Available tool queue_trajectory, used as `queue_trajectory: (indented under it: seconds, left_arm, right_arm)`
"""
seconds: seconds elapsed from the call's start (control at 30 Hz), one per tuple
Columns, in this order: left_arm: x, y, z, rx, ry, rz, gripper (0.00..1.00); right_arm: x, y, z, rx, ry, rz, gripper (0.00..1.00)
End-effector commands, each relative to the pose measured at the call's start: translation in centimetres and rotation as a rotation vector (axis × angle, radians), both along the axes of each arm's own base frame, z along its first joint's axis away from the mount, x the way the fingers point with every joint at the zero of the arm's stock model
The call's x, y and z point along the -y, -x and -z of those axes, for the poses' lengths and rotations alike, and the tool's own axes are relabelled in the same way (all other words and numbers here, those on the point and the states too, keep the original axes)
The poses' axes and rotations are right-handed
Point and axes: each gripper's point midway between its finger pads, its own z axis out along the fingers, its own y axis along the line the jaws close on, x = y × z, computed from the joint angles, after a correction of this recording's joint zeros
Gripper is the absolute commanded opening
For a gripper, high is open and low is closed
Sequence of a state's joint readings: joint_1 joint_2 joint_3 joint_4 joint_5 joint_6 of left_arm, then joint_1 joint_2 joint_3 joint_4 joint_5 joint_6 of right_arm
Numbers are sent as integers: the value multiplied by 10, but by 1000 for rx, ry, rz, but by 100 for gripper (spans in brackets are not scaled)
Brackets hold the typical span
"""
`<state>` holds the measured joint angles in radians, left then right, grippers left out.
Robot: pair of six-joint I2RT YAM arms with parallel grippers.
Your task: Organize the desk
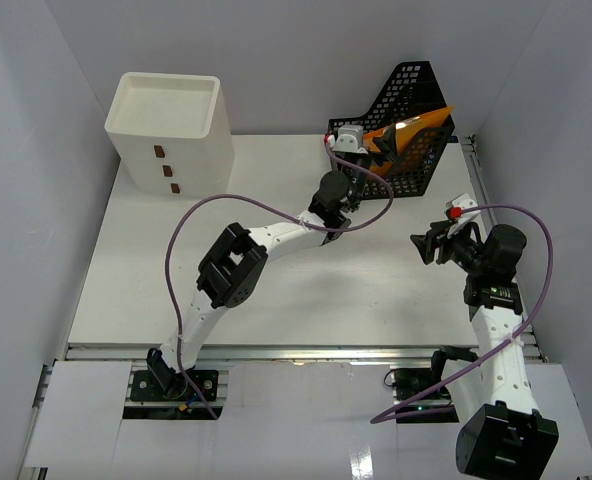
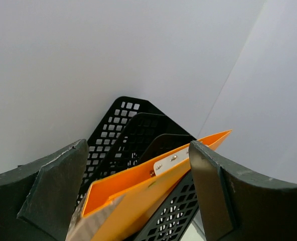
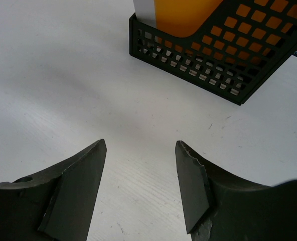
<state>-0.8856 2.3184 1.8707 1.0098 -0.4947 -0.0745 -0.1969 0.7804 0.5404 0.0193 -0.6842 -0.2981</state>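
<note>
The desk (image 1: 176, 260) is a white tabletop. At its back right a black mesh file holder (image 1: 416, 100) holds an orange folder (image 1: 416, 130). My left gripper (image 1: 361, 150) is up at the holder's near end. In the left wrist view it (image 2: 137, 150) is open wide, and the orange folder (image 2: 138, 186) shows in the gap between its fingers, inside the mesh holder (image 2: 123, 120). My right gripper (image 1: 428, 245) hovers open over bare desk (image 3: 63, 75) right of centre, with nothing between its jaws (image 3: 141, 145). The holder (image 3: 198, 65) and folder (image 3: 183, 12) lie ahead of it.
A white three-drawer box (image 1: 171, 130) stands at the back left. A metal rail (image 1: 296, 352) runs along the near edge, and white walls close in the sides and back. A pale sheet (image 3: 143, 7) stands beside the folder in the holder.
</note>
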Motion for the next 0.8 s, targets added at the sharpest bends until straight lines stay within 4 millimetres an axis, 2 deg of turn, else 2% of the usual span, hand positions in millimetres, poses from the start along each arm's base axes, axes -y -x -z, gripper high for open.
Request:
queue_trajectory:
  seconds: [0.0, 0.07, 0.2, 0.27, 0.4, 0.47, 0.5, 0.57, 0.6, 0.7, 0.73, 0.77]
  left_arm:
    - [2, -2, -39, 47, -9, 25, 92]
    - [-8, 0, -57, 85, -16, -1, 93]
    - [-46, 11, -113, 137, -23, -52, 95]
    - [-64, 18, -139, 143, -24, -57, 96]
    - [-92, 39, -167, 138, -62, -46, 97]
    - [-106, 50, -173, 125, -78, -42, 97]
    - [-116, 58, -173, 110, -90, -39, 98]
    - [-130, 74, -166, 73, -117, -10, 98]
    - [-134, 83, -158, 45, -135, 25, 98]
    - [-158, 120, -111, -49, -255, 144, 98]
    - [-161, 139, -87, -78, -320, 233, 98]
    - [-175, 153, -74, -98, -332, 257, 98]
  right_arm:
    - [1, -1, -8, 39, 4, -5, 64]
    - [0, -1, -8, 40, 6, -12, 65]
    - [-4, 1, -8, 43, 10, -39, 67]
    - [-4, 2, -6, 40, 15, -49, 77]
    - [-6, 4, -3, 39, 34, -70, 93]
    - [-5, 4, -1, 38, 43, -70, 99]
    - [-4, 3, -1, 41, 50, -67, 99]
    - [3, 1, 0, 38, 57, -30, 90]
    - [9, -2, 0, 35, 55, 5, 90]
    - [26, -5, -4, 3, 18, 104, 90]
    - [31, -6, -8, 13, 18, 123, 90]
    - [36, -6, -10, 17, 14, 143, 90]
